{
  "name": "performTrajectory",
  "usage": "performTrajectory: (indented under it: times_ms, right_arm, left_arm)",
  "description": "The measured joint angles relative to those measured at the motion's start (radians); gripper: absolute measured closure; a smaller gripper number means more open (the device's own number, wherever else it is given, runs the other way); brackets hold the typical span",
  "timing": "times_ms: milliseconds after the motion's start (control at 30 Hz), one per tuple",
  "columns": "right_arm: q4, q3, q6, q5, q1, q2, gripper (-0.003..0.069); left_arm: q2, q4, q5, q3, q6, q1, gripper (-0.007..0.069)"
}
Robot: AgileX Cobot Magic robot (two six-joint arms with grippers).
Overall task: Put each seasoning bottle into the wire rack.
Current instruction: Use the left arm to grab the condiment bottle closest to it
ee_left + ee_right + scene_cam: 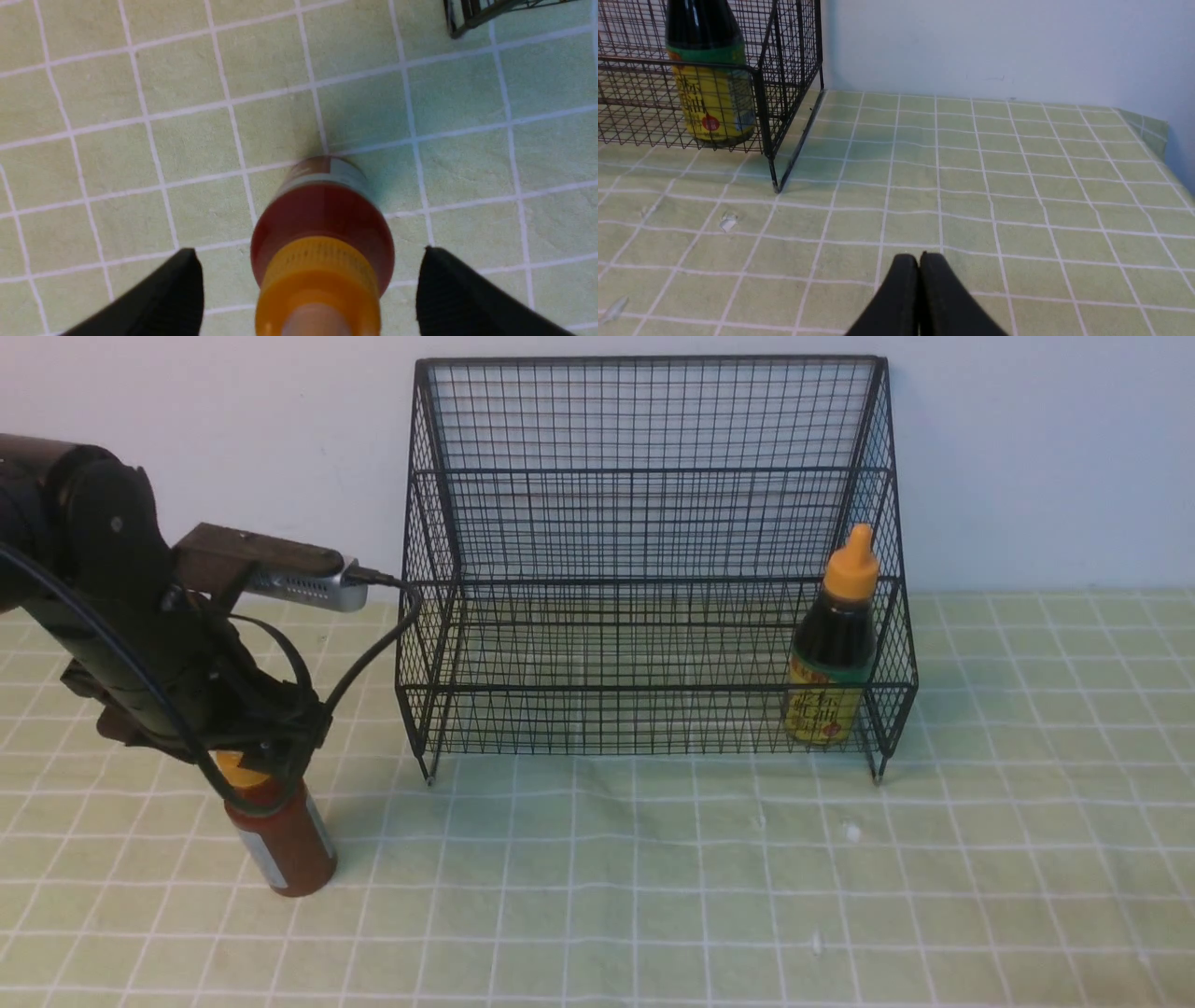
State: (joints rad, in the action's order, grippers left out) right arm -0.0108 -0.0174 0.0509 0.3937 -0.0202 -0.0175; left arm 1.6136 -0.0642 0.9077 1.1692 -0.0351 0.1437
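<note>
While the reddish-brown bottle (pixel 285 845) stands on the cloth (pixel 653 896) left of the wire rack (pixel 644 523), the dark bottle (pixel 831 653) stands in the rack's right front corner. Left wrist view: the left gripper (pixel 307 252) has its jaws wide apart on both sides of the reddish-brown bottle's cap, not touching it. Right wrist view: the right gripper (pixel 919 263) is pressed closed and holds nothing.

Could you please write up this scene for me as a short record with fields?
rack: wire rack on the green checked tablecloth, by the wall
in rack: dark bottle with yellow label, upright at the right end of the lowest tier
outside rack: reddish-brown bottle, on the cloth to the left of the rack
left gripper: open, one finger on each side of the reddish-brown bottle's cap, not touching it
right gripper: shut, empty, over bare cloth
left to do: the reddish-brown bottle
</note>
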Motion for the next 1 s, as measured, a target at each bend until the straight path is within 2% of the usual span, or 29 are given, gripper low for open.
performTrajectory:
  times_ms: [333, 400, 533, 767, 1000]
  right_arm:
    - [0.000, 0.000, 0.005, 0.000, 0.000, 0.000, 0.0671]
    - [0.000, 0.000, 0.006, 0.000, 0.000, 0.000, 0.0671]
    - [0.000, 0.000, 0.009, 0.000, 0.000, 0.000, 0.0671]
    - [0.001, 0.000, 0.011, 0.000, 0.000, 0.000, 0.0671]
    - [0.001, 0.000, 0.011, -0.001, 0.000, 0.000, 0.0671]
  left_arm:
    - [0.036, 0.000, -0.030, 0.000, 0.009, 0.000, 0.0085]
    - [0.044, 0.000, -0.031, 0.000, 0.009, 0.000, 0.0147]
    - [0.045, 0.004, -0.027, 0.002, 0.011, 0.000, 0.0328]
    - [0.032, 0.045, 0.043, 0.044, 0.017, 0.000, 0.0337]
    - [-0.087, 0.103, 0.138, 0.217, 0.017, 0.000, 0.0337]
